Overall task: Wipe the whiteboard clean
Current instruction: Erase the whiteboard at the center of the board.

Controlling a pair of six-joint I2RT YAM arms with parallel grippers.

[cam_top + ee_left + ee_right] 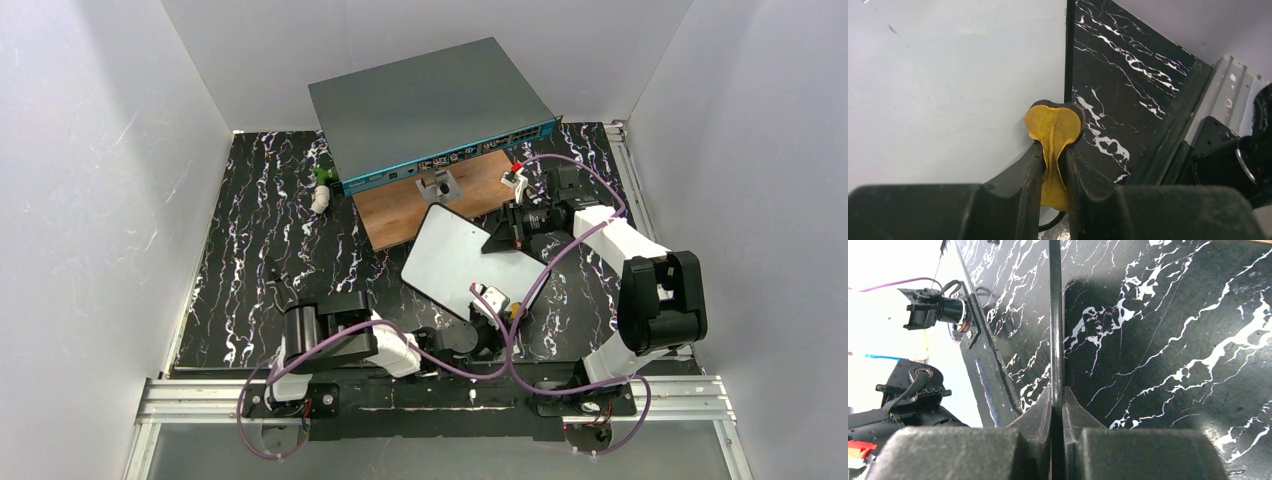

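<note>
Right gripper (1057,399): jaws clamped on the whiteboard (948,90) rim, which runs edge-on between them. Left gripper (1054,152): jaws narrow, pinching yellow pad (1054,125). Pad protrudes past the tips at the whiteboard edge. Blank surface lies left of the jaws.

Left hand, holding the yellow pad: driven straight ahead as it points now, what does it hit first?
Most likely the whiteboard, near its dark rim; the yellow pad seems to touch it, though depth is unclear.
</note>
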